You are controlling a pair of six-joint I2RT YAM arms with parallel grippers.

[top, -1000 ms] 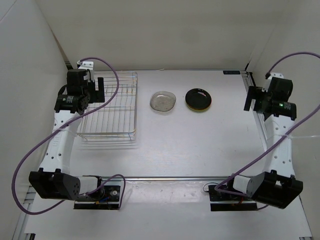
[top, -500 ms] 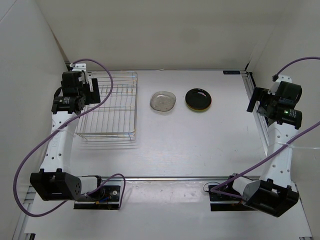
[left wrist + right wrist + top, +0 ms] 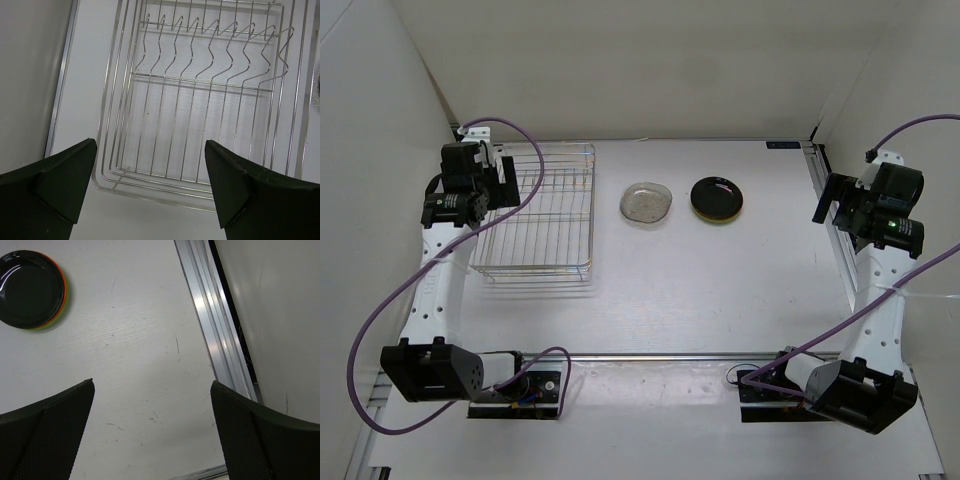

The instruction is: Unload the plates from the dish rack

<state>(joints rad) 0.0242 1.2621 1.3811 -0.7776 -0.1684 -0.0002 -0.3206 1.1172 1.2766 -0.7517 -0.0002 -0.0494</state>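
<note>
Since the silver wire dish rack (image 3: 535,215) under your left pincer (image 3: 149,142) shows only bare wire, the unloading looks finished: the clear round plate (image 3: 646,203) and the glossy black plate (image 3: 717,197), stacked on red-orange and lime ones (image 3: 64,287), lie on the white tabletop (image 3: 720,285) to that pincer's right. Both pincers gape wide, holding nothing; your right pincer (image 3: 152,382) hangs beside the aluminium rail (image 3: 210,315).

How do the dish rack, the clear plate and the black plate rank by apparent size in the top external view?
1. dish rack, by far largest.
2. clear plate and black plate look alike, too close to rank.
</note>
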